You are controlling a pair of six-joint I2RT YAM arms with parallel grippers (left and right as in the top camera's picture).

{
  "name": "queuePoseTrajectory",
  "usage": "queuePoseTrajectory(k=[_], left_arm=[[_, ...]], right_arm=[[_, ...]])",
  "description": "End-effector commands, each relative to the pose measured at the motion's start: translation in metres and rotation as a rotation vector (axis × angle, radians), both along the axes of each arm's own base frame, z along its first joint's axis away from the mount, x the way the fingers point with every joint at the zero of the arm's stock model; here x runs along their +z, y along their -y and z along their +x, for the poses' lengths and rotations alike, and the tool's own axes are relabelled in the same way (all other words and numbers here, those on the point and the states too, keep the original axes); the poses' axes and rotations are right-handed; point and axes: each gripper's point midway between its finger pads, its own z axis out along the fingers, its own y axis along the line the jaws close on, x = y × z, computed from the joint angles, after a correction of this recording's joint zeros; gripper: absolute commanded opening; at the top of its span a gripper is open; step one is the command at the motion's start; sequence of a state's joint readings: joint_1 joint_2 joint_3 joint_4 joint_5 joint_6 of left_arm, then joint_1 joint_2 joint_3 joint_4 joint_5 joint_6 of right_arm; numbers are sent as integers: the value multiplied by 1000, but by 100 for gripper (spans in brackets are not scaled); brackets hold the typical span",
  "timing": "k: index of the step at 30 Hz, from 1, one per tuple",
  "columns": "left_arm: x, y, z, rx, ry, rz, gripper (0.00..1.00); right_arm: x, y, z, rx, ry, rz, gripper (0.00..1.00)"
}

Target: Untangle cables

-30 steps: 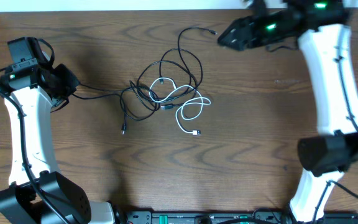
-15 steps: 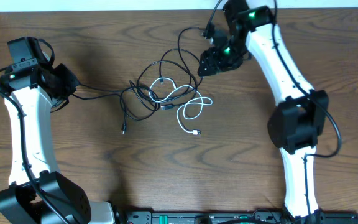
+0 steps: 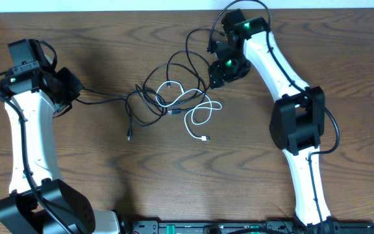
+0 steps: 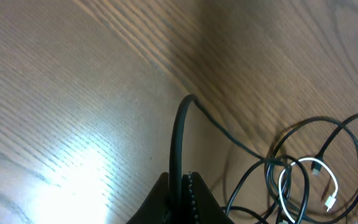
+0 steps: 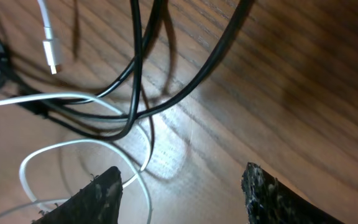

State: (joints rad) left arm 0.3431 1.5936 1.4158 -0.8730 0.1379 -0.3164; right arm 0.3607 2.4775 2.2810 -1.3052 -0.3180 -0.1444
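The left gripper [image 4: 182, 186] pinches a black cable [image 4: 178, 137]; the right gripper [image 5: 182, 180] hangs spread over the tangle [image 3: 176, 101]. Limp cords, likely; grab the white plug end [image 3: 204, 138].

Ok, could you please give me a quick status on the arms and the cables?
Left gripper shut on black cable. Right gripper open over tangle, empty. White cable looped among black cables. No obstruction.

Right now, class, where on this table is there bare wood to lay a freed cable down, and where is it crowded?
Bare: the wide wood between both arms, below the white cable; also right of the right arm. Crowded: the tangle, right hand beside it.
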Motion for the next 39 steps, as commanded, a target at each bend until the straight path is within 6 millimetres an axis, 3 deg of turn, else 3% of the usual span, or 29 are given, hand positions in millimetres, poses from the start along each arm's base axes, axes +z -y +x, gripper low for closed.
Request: queuePoseTrajectory(k=[1, 4, 13, 17, 24, 30, 39], left_arm=[[-5, 5, -4, -16, -24, -20, 8], [-5, 15, -4, -39, -17, -70, 9], [-4, 43, 4, -116, -6, -91, 34], [-2, 51, 9, -140, 7, -87, 41], [-2, 52, 10, -143, 10, -86, 42], [-2, 52, 10, -143, 10, -86, 43], [-2, 52, 10, -143, 10, -86, 43]], right_arm=[[-21, -4, -4, 49, 8, -69, 59], [-27, -8, -6, 61, 14, -80, 59], [-49, -14, -16, 82, -4, -88, 56], [-54, -18, -23, 109, -9, -92, 55], [-64, -33, -32, 147, -3, -92, 53], [-87, -36, -40, 180, 28, -154, 50], [-100, -76, -47, 255, 121, -133, 43]])
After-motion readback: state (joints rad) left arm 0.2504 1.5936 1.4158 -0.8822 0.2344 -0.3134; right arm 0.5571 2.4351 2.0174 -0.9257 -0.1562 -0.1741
